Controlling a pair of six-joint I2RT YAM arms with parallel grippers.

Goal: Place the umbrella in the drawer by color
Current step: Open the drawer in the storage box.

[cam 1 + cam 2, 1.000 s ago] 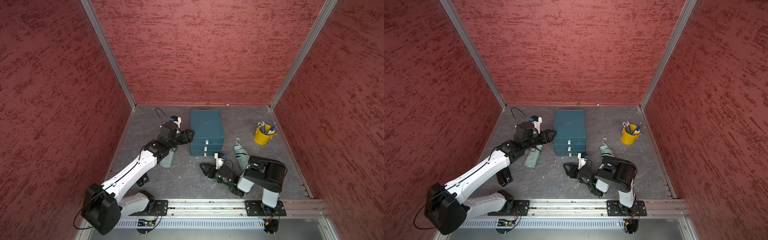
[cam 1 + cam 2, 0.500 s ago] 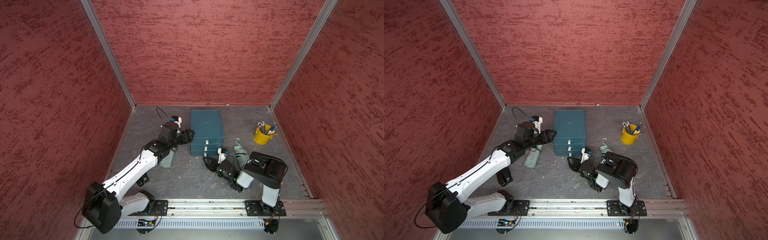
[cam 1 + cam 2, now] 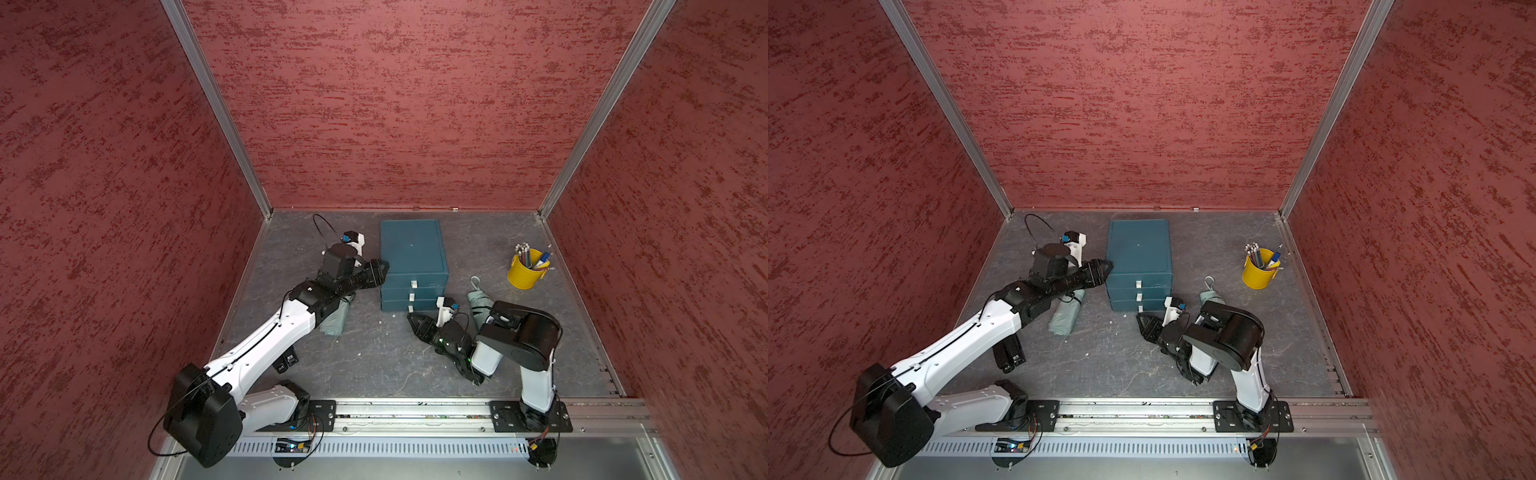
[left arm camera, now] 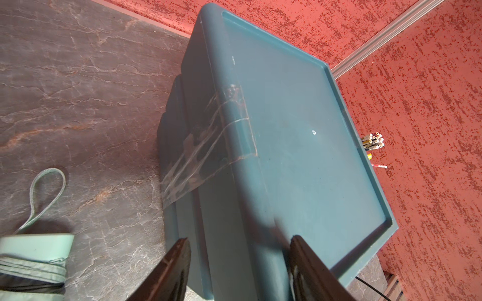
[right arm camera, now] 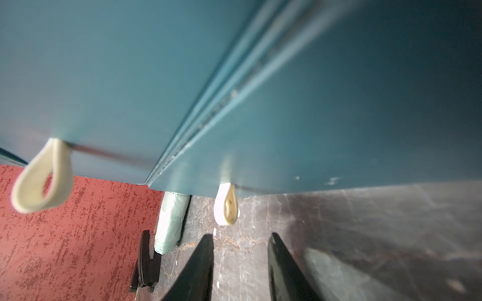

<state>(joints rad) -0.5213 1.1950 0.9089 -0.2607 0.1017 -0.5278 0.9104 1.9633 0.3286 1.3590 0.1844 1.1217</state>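
Judging by how things lie, the task has barely begun: all three drawers of the dark teal plastic drawer chest (image 3: pixel 411 249) sit flush and shut, and neither umbrella is in one. The right gripper (image 5: pixel 241 250) lies low over the dark grey marbled tabletop (image 3: pixel 374 365), its black fingers (image 5: pixel 198 268) spread with nothing between them. Just ahead of their tips, not yet touched, hangs the white loop pull of the bottom drawer (image 5: pixel 227 208); the middle drawer's white loop (image 5: pixel 39 179) is off to one side of that line. The step in hand looks like pinching that loop to draw the drawer out. The left gripper (image 4: pixel 240 260) sits at the chest's near top corner with its jaws apart. The corner edge lies between them, apparently to steady the chest, though whether the pads press on it cannot be told. One folded pale green fabric umbrella (image 3: pixel 334 322) lies on the table under the left arm, behind its gripper. A second folded pale green umbrella (image 3: pixel 478 299) lies behind the right gripper, beside that arm's wrist. No colour marking shows on the drawers, so which one matches cannot be told. Still to do: open a drawer, pick up an umbrella, lay it inside. A small black object (image 3: pixel 286 361), too unclear to name, lies under the left forearm. A yellow cup of pens (image 3: pixel 523 276) stands well beyond the right umbrella, clear of both grippers.
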